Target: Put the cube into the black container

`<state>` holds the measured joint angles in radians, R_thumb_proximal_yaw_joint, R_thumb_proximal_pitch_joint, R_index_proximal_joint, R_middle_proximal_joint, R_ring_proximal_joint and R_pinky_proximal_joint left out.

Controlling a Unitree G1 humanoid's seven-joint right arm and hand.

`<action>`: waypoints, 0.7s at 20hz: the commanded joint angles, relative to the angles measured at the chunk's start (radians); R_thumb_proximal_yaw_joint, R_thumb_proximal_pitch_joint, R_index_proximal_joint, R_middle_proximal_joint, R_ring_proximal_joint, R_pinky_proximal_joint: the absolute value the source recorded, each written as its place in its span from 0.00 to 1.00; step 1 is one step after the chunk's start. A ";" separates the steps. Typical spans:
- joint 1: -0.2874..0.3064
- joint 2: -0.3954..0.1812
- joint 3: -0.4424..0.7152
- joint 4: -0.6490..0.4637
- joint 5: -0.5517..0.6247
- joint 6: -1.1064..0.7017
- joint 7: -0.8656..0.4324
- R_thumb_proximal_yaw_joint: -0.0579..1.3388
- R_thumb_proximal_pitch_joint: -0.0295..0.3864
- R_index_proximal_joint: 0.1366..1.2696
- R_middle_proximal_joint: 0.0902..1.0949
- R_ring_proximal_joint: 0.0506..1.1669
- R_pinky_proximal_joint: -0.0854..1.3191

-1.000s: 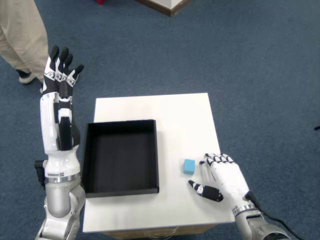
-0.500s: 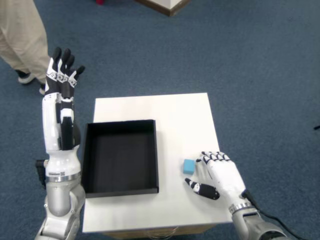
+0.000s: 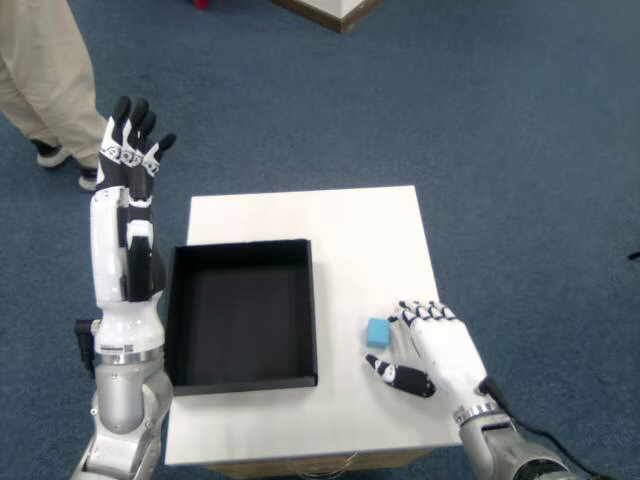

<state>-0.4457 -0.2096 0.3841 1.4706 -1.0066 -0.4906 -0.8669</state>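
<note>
A small light-blue cube (image 3: 377, 331) sits on the white table (image 3: 340, 230), just right of the black container (image 3: 241, 312). The container is a shallow open tray, empty inside. My right hand (image 3: 432, 349) rests low over the table right beside the cube, its fingers spread and its fingertips (image 3: 402, 311) nearly touching the cube's right side. The thumb (image 3: 398, 375) points left below the cube. The hand holds nothing. My left hand (image 3: 133, 145) is raised upright beyond the table's left edge with its fingers open.
A person's leg in beige trousers and a dark shoe (image 3: 48, 152) stands on the blue carpet at the far left. A pale box corner (image 3: 335, 10) shows at the top edge. The table's front edge lies close below my right hand.
My right hand has slid left toward the cube, closing the gap until its fingertips nearly touch it. The left arm drifted slightly right. The cube has not moved.
</note>
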 commanded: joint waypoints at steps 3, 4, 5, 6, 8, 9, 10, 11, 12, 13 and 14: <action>-0.046 -0.007 -0.013 -0.029 0.012 -0.004 -0.035 0.42 0.10 0.33 0.14 0.18 0.20; -0.047 -0.006 -0.014 -0.029 0.013 -0.005 -0.034 0.42 0.10 0.33 0.15 0.18 0.20; -0.049 -0.006 -0.016 -0.030 0.013 -0.006 -0.034 0.42 0.10 0.33 0.14 0.18 0.20; -0.051 -0.006 -0.017 -0.030 0.014 -0.007 -0.033 0.41 0.11 0.33 0.14 0.18 0.19; -0.056 -0.006 -0.020 -0.030 0.015 -0.007 -0.027 0.41 0.11 0.33 0.14 0.18 0.19; -0.059 -0.006 -0.022 -0.029 0.016 -0.006 -0.024 0.41 0.11 0.33 0.14 0.18 0.19; -0.062 -0.005 -0.024 -0.029 0.017 -0.006 -0.022 0.41 0.11 0.33 0.15 0.18 0.19; -0.065 -0.005 -0.026 -0.029 0.018 -0.006 -0.021 0.41 0.11 0.33 0.15 0.18 0.19; -0.066 -0.005 -0.027 -0.029 0.019 -0.005 -0.019 0.41 0.11 0.33 0.15 0.18 0.19; -0.067 -0.005 -0.029 -0.029 0.019 -0.005 -0.018 0.41 0.11 0.34 0.15 0.18 0.19; -0.066 -0.006 -0.030 -0.028 0.020 -0.005 -0.016 0.41 0.12 0.34 0.15 0.18 0.19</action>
<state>-0.4675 -0.2016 0.3704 1.4714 -1.0058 -0.4906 -0.8655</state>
